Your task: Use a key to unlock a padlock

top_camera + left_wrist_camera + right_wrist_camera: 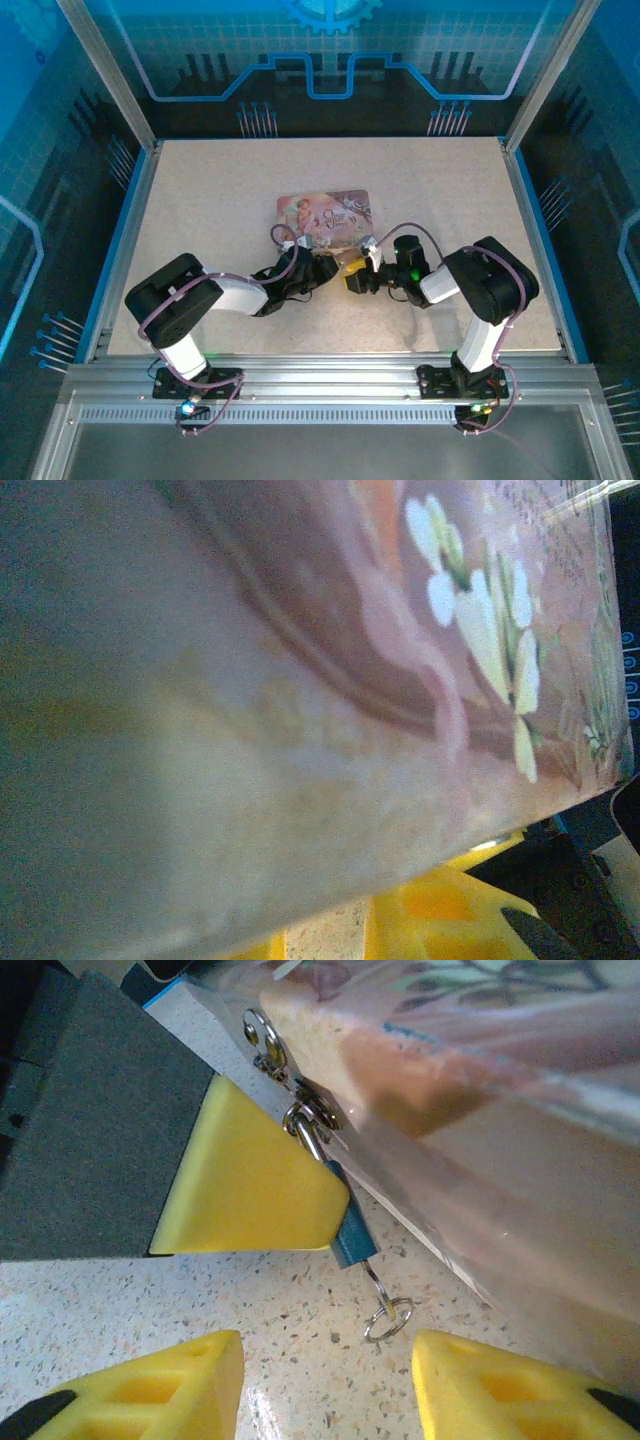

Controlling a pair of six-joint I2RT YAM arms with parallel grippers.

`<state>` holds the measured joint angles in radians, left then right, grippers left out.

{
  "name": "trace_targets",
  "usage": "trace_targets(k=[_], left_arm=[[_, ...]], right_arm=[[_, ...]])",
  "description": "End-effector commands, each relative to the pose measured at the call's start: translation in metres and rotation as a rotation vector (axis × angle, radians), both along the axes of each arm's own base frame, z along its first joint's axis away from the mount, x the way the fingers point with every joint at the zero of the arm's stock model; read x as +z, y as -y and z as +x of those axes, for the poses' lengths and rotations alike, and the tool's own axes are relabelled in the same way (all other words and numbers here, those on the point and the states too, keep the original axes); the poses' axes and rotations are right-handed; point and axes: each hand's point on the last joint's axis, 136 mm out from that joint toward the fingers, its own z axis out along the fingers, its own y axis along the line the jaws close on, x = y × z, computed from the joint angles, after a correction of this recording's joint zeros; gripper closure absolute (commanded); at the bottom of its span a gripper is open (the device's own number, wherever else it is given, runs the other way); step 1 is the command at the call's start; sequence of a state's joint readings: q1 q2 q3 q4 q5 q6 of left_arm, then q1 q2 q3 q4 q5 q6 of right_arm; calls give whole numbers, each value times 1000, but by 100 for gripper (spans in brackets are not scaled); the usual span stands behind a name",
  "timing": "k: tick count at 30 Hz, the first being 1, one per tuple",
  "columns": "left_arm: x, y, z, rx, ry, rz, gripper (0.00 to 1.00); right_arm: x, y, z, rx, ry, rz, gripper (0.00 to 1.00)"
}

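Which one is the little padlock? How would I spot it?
Find the big pink tin box in the middle of the table. Clipped to the box's edge is the padlock. It has a small blue body, unlike the silver rings beside it.

Even, blue-tinged light overhead; left wrist view badly blurred; glare on table (262,1400).

**Padlock on the tin's hasp, right gripper just short of the key ring**

The small blue-bodied padlock (352,1238) is hooked by its shackle through the metal hasp (300,1110) of the pink tin box (480,1110). Its body touches the yellow tip of the left gripper finger (250,1185). The slim key (374,1278) sticks out of the padlock's lower end, its ring (388,1318) over the speckled tabletop (300,1300). The right gripper (328,1365) holds its yellow fingers apart, gripping nothing, with the ring just beyond their tips.
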<state>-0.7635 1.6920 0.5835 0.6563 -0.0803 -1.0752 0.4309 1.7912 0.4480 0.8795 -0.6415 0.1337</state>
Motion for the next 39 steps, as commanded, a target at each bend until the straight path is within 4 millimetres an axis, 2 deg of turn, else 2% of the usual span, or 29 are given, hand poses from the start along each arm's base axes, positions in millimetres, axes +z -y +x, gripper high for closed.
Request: trace_targets(k=[1,5,11,17,24,31,34,39], left_arm=[[39,24,2,-58,37,-129,79],[38,25,2,-55,29,-137,79],[35,20,6,-3,2,-152,82],[37,24,7,4,-28,-168,82],[36,25,6,-2,-33,-171,83],[32,26,6,-2,-40,-169,83],[30,25,7,1,-42,-166,83],[29,25,7,2,-39,-159,81]], right_arm=[[14,-6,15,9,60,49,54],[15,-9,15,15,59,66,55],[17,-2,17,-38,86,46,54],[11,-5,21,-52,76,30,56],[8,-5,24,-65,67,12,70],[7,-7,22,-59,55,14,94],[7,-6,20,-60,52,10,99],[6,-5,17,-58,39,10,100]])
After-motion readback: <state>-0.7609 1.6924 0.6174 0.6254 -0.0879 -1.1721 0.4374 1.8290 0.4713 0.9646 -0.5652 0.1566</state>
